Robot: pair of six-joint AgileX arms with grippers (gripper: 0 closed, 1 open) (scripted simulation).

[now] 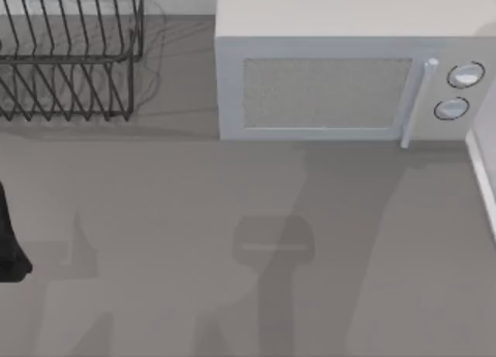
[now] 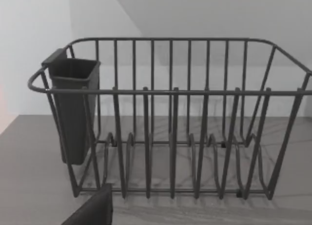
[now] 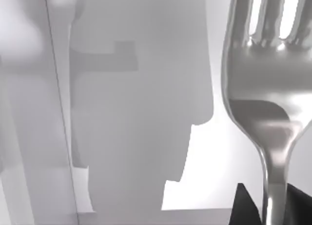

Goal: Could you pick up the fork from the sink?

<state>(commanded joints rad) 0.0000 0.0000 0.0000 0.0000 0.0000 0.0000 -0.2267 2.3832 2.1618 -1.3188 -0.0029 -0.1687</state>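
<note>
On the grey table (image 1: 155,217), microwave (image 1: 341,78) beside dish rack (image 1: 70,55); right gripper's fingers (image 3: 243,205) clamp the fork (image 3: 265,88).

fork (image 3: 273,88): tine tips cut off at the top edge of the right wrist view; handle end hidden between dark fingers (image 3: 243,208) at the lower right.
dish rack (image 1: 70,55): cropped by the top view's upper left corner.
microwave (image 1: 349,70): right end cropped.
left arm (image 1: 9,233): mostly cut off at the left edge.
</note>
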